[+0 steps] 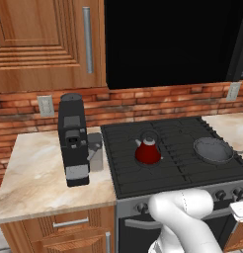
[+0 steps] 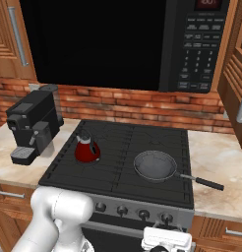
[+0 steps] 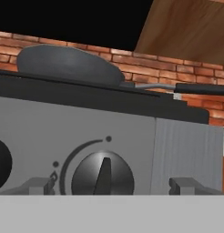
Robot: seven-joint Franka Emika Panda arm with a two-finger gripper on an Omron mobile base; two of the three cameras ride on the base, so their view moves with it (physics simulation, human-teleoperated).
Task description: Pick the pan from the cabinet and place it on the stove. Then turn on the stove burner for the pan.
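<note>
As you look along the hand (image 3: 111, 189), its two grey fingertips (image 3: 38, 185) stand wide apart, released and holding nothing, on either side of a round dark knob (image 3: 102, 175) on the stove's steel front. That knob's pointer stands about upright, and small marks ring its dial; you cannot read them. A second knob (image 3: 1, 164) is cut off at the left edge of the hand view. In the right base view the hand's white body (image 2: 166, 239) sits low before the stove's front right corner, partly cut by the bottom edge.

On the stove (image 2: 118, 170), the pan (image 2: 155, 165) rests on the grate at the front right, its long handle (image 2: 199, 180) reaching out over the stove's right edge toward the desk (image 2: 219, 162). A red kettle (image 2: 86, 149) stands on the left half of the stove, well apart from the pan.

To the stove's left, a black coffee machine (image 1: 72, 140) stands on the desk near that edge; no brand shows on it.

Farther back, above the brick wall, hangs a black microwave (image 2: 118, 42). Its keypad (image 2: 196, 49) carries rows of white lettering and a red display, all too small to read. The cabinet (image 1: 44, 44) hangs upper left, door shut; another wooden door (image 2: 236, 74) at the right is cut off by the frame.
</note>
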